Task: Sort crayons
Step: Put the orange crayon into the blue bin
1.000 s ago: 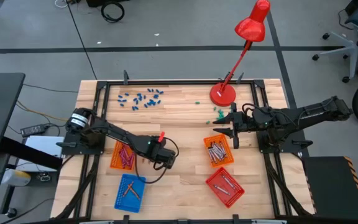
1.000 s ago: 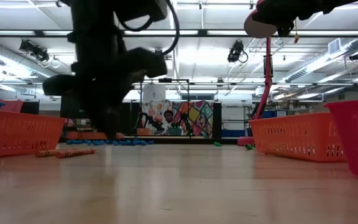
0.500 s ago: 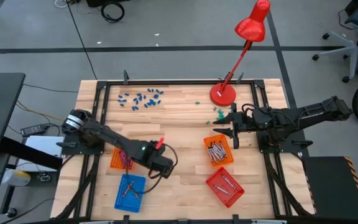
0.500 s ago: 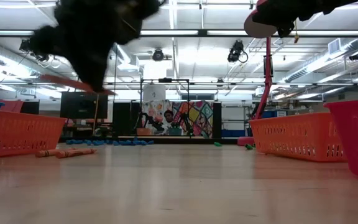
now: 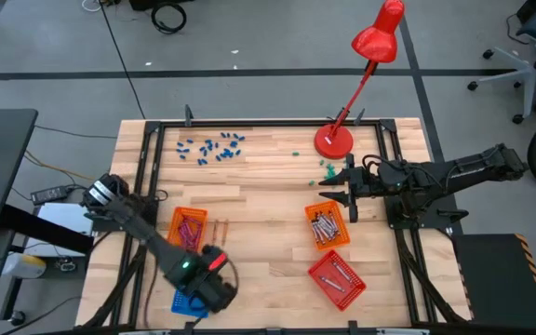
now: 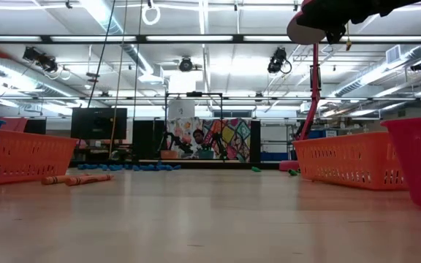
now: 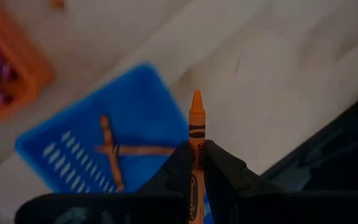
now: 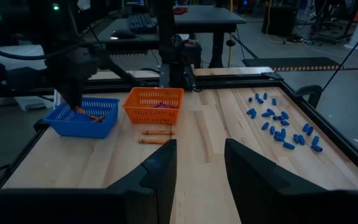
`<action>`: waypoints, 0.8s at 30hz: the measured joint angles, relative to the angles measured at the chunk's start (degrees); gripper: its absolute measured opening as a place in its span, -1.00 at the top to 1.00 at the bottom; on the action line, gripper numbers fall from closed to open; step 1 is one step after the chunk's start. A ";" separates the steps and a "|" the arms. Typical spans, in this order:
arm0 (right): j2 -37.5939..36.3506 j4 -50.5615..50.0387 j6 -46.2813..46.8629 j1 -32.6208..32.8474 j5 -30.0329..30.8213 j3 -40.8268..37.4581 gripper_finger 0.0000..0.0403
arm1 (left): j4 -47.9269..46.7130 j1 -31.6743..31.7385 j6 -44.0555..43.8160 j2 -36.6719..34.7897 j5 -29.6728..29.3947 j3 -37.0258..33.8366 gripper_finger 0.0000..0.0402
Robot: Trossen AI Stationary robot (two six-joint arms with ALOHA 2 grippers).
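Note:
My left gripper (image 5: 214,287) hangs over the blue basket (image 5: 183,300) near the table's near edge, shut on an orange crayon (image 7: 196,118). In the left wrist view the blue basket (image 7: 86,155) holds a few orange crayons (image 7: 114,150). Two loose crayons (image 5: 220,229) lie flat on the table beside the left orange basket (image 5: 187,230), which holds magenta crayons. The right orange basket (image 5: 328,225) holds grey crayons and the red basket (image 5: 336,277) holds a few more. My right gripper (image 5: 346,189) waits open and empty at the right, beyond the right orange basket. My left gripper pinches the orange crayon by its wrapped shaft (image 7: 195,163) between its two fingers. The fingers lie along the crayon, whose pointed tip (image 7: 196,98) sticks out past the fingertips. The crayon is lifted clear, above the edge of the blue basket.
A red desk lamp (image 5: 334,140) stands at the far right. Several small blue pieces (image 5: 210,146) lie at the far left and a few green bits (image 5: 327,167) near the lamp's base. Bare wood lies in the middle between the baskets.
My left gripper has risen and swung from beside the left orange basket toward the table's near edge and left, over the blue basket, turning as it went. It has left the low view. The orange crayon has gone with it, lifted clear.

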 joint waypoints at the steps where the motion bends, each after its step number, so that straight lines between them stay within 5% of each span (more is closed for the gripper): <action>1: 0.01 0.03 0.01 0.00 0.00 0.00 0.31 | -0.44 -1.14 -0.77 0.02 -0.01 -0.02 0.81; 13: -0.01 0.57 0.42 -0.02 0.00 0.00 0.31 | 0.00 -7.35 -17.86 0.02 -0.10 -6.89 0.80; 24: 0.00 0.55 0.45 -0.02 -0.02 0.00 0.31 | 1.76 -4.75 -15.67 0.04 1.50 -8.26 0.39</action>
